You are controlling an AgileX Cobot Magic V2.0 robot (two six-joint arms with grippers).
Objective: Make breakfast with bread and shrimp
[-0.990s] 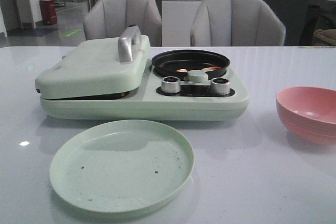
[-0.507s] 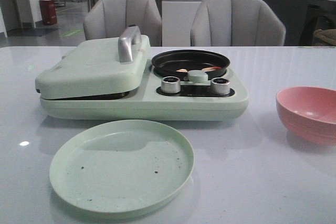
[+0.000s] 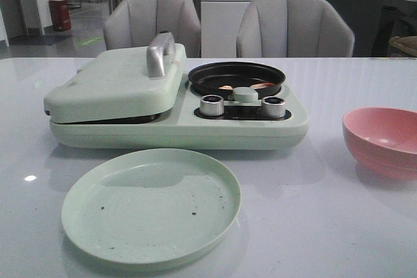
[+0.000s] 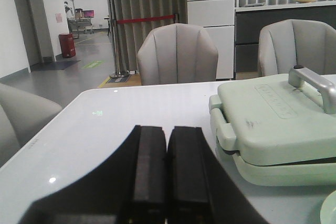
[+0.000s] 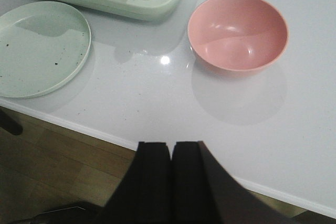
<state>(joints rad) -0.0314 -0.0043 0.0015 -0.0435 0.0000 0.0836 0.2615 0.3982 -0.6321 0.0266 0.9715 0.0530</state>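
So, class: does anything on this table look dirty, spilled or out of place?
Only slightly: the green plate carries scattered dark crumbs though it holds no food. The pink bowl is clean and upright, and the grill lid sits closed.

Front cam sits low at the table edge, looking level across the green plate (image 3: 151,205) to the breakfast maker (image 3: 176,105), chairs behind. Left wrist cam is low over the table beside the maker's closed lid (image 4: 278,116), facing the same chairs, close in. Right wrist cam is high off the near table edge, looking steeply down on the pink bowl (image 5: 238,31). Front and right wrist share plate, bowl and knobs; front and left wrist share the lid.
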